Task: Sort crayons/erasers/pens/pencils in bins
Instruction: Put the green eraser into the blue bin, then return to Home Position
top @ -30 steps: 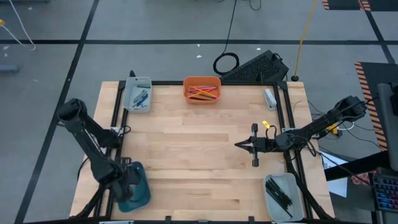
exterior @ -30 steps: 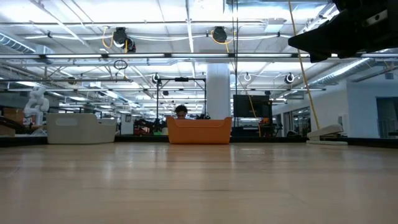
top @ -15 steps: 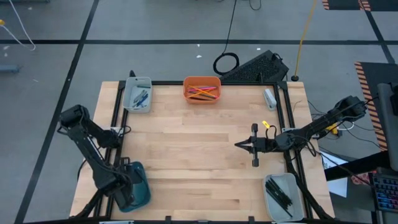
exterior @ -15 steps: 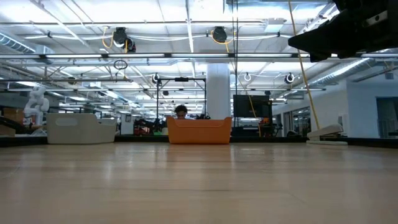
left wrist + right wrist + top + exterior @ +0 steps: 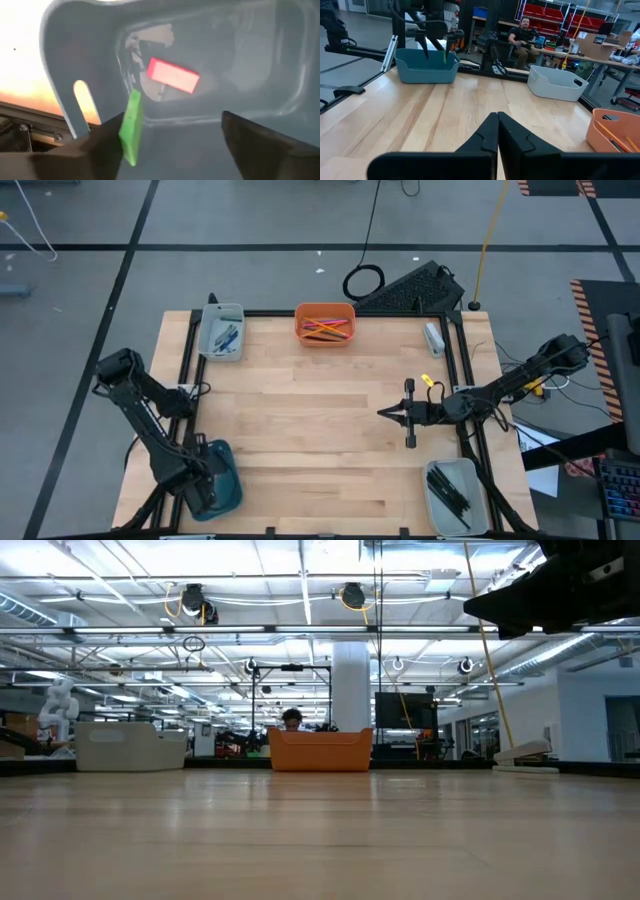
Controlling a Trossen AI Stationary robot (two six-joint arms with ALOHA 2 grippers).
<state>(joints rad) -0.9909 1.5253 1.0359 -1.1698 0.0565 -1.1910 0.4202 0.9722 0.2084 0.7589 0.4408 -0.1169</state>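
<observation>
green eraser: It hangs over the teal bin, at the near left corner of the table. It leans against one finger of the left gripper. The other finger is well apart from it, so the gripper looks spread open and is probably letting the eraser drop.
pink eraser: It lies flat on the floor of the teal bin. The green one is likely held here so both erasers end up together.
left gripper: It points down into the teal bin, close to the bin's wall. There is little room there, so it should go straight up to get out.
pencils: They lie in the orange bin at the middle of the far edge.
pens: They lie in the pale bin at the near right corner.
crayons: They appear to be the bluish sticks in the other pale bin at the far left corner.
right gripper: It waits over the right side of the table, fingers pressed together and holding nothing.
open room: The middle of the table is bare wood, so both arms have room to move.
</observation>
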